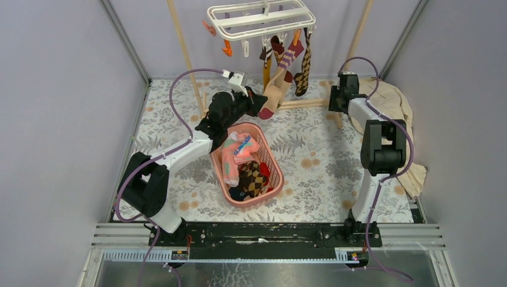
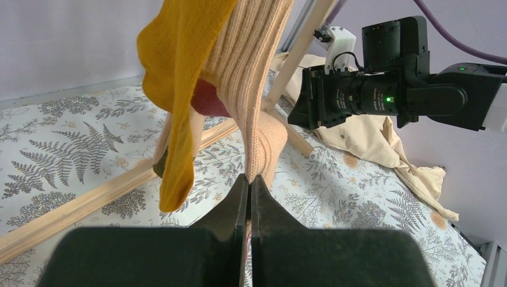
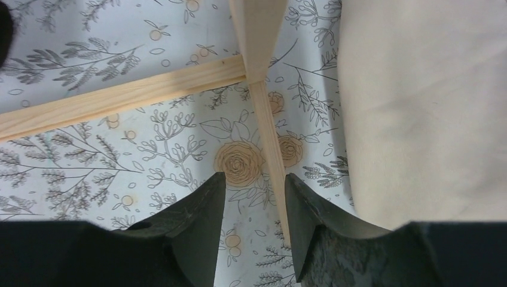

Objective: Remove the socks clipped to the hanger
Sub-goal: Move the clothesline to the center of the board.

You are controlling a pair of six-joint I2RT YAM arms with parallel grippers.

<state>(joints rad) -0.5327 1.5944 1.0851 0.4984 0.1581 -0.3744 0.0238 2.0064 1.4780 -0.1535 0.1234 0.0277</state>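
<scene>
Several socks (image 1: 287, 60) hang clipped under the white hanger (image 1: 269, 30) at 12 o'clock above the table (image 1: 311, 143), bunched toward the hanger's right end, while the clips on its left end dangle bare. The lowest of them, a peach ribbed sock (image 2: 254, 78), is stretched downward beside a mustard sock (image 2: 179, 54). The left hand (image 2: 250, 188) has its jaws pressed together on the side of the peach sock's foot, apparently gripping there so that a pull away from the hanger will drag the cuff out of its clip.

Straight below and toward 6 o'clock sits a pink basket (image 1: 216, 170) with loose socks (image 1: 242, 152) piled inside, placed close, I judge, so that each freed sock needs only a short carry.

At 2 o'clock the right hand (image 3: 251, 191) hovers about half open and holds nothing, poised over the foot of the wooden rack (image 3: 119, 98), probably to steady it against the left arm's pull. A beige cloth (image 3: 418, 107) lies crumpled at 3 o'clock.
</scene>
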